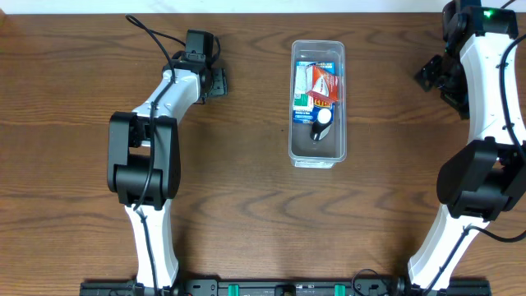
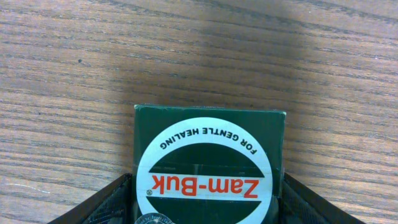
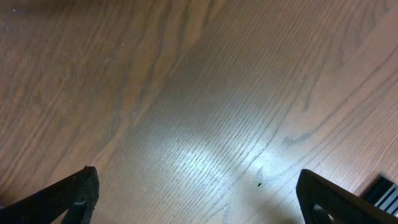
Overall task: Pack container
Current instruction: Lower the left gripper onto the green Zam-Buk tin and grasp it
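Observation:
The container (image 1: 318, 146), a long clear plastic tub, stands at the table's back centre with several small packets and a dark round item inside. My left gripper (image 1: 215, 82) is at the back left, well left of the tub. In the left wrist view it is closing on a dark green Zam-Buk box (image 2: 209, 163) with a white round label, between both fingers over bare wood. My right gripper (image 1: 429, 76) is at the far right back, open and empty; its wrist view shows only wood between the fingertips (image 3: 199, 193).
The wooden table (image 1: 246, 205) carries nothing else in view. A small striped dark object (image 3: 384, 190) shows at the right edge of the right wrist view. The arm bases stand at the front edge.

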Motion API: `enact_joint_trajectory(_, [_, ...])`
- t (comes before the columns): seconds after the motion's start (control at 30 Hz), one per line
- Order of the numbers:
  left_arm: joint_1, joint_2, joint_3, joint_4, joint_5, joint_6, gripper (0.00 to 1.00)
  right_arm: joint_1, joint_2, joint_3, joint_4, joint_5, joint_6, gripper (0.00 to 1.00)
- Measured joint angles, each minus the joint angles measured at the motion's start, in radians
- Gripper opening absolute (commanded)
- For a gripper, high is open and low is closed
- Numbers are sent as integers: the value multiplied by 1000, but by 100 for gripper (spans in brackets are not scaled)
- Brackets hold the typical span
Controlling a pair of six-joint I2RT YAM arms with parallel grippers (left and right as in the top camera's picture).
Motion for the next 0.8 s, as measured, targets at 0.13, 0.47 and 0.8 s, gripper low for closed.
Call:
enact_joint_trajectory(0.13, [0, 0, 0, 0, 0, 0, 69, 0, 0, 0, 0, 0, 0, 99])
enact_joint_trajectory(0.47, [0, 0, 0, -1, 0, 1, 62, 0, 0, 0, 0, 0, 0, 99])
enact_joint_trajectory(0.8, [0, -8, 0, -24, 0, 1, 62, 0, 0, 0, 0, 0, 0, 99])
